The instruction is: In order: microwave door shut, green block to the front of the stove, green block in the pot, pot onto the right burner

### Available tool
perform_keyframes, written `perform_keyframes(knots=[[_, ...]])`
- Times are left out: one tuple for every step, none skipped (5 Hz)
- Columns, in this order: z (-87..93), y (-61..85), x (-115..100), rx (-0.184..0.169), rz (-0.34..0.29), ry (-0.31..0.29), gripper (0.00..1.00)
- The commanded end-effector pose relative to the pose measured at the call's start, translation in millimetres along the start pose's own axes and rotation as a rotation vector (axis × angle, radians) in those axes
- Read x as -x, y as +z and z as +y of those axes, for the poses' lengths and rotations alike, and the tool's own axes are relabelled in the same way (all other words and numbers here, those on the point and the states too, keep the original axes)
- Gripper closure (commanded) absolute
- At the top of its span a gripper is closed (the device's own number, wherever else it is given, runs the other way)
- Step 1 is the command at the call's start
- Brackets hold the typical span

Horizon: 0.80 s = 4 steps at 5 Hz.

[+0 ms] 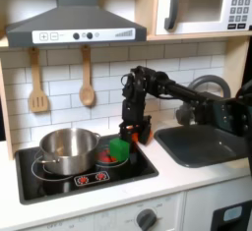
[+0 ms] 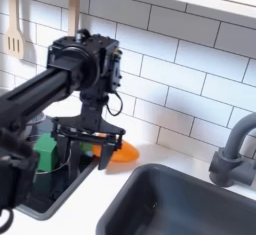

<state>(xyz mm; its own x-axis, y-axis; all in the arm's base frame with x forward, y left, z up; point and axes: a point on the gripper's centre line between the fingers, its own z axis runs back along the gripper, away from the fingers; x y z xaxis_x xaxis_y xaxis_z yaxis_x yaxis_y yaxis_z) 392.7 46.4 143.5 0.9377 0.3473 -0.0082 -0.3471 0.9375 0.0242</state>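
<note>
Green block (image 1: pixel 117 148) sits on the stove (image 1: pixel 69 177) near its back right corner, just beside the pot (image 1: pixel 67 148) and over the right burner (image 1: pixel 106 156); in the second exterior view it (image 2: pixel 45 150) shows at the left edge behind the arm. The pincer (image 1: pixel 135 132) points straight down just past the block, at the stove's right edge, its black arm (image 1: pixel 187 95) reaching in from the first exterior view's right, bent at the elbow. In the second exterior view the pincer (image 2: pixel 93 143) hangs low over the counter (image 2: pixel 70 214) with its jaws spread wide and nothing between them; an orange toy vegetable (image 2: pixel 118 154) lies on the counter just behind it. The pot stands on the left burner, and I cannot tell what it holds. The microwave door (image 1: pixel 195 6) up top is shut. The microwave display reads 01:30.
</note>
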Motion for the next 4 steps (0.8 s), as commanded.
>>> perform_keyframes(knots=[[40.0, 29.1, -14, 0.186, -0.090, 0.084, 0.00], [47.7, 34.4, 3, 0.188, -0.062, 0.099, 0.00], [42.8, 49.7, 12, 0.218, -0.083, 0.077, 0.00], [45.1, 56.5, 12, 0.202, -0.109, 0.083, 0.00]])
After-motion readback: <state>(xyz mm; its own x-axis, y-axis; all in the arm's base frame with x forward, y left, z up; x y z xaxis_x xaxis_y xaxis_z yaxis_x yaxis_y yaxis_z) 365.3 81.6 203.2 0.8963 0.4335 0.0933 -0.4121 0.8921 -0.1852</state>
